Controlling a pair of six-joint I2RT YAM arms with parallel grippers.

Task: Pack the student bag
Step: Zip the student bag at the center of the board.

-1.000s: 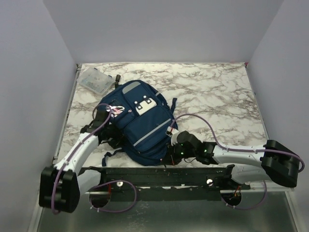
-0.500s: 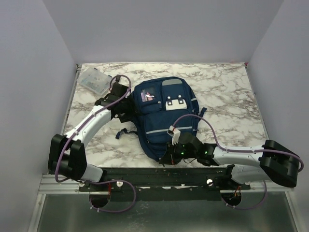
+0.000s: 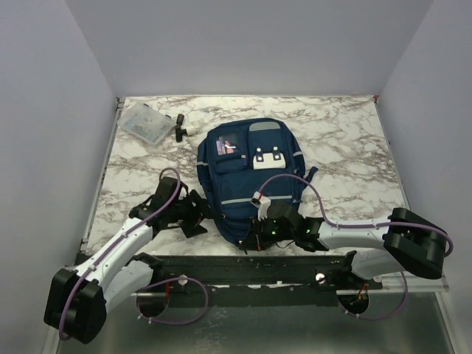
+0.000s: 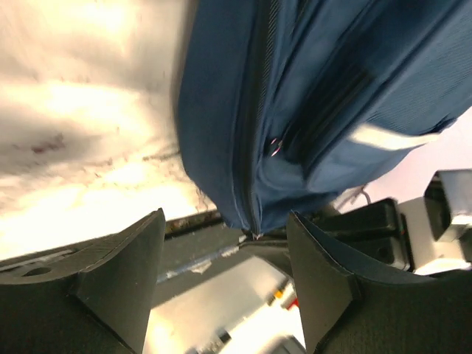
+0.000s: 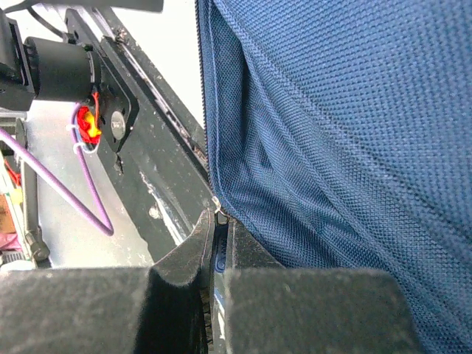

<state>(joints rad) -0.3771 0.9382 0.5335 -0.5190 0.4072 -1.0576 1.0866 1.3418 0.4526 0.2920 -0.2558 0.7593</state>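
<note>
While the right gripper (image 5: 220, 226) pinches the student bag (image 3: 247, 175) low, left gripper (image 4: 225, 216) spread alongside.

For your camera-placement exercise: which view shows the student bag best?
Top external: the student bag lies whole on the table, front pockets up. Left wrist shows only its near end and a grey stripe; right wrist shows only close blue fabric.

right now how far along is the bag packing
Looks early. Done: the backpack lies flat on the table, front up. In hand: the right gripper pinches its near edge; the left gripper is open beside it, empty. Left: the clear box and a small black item lie outside, far-left corner.
</note>
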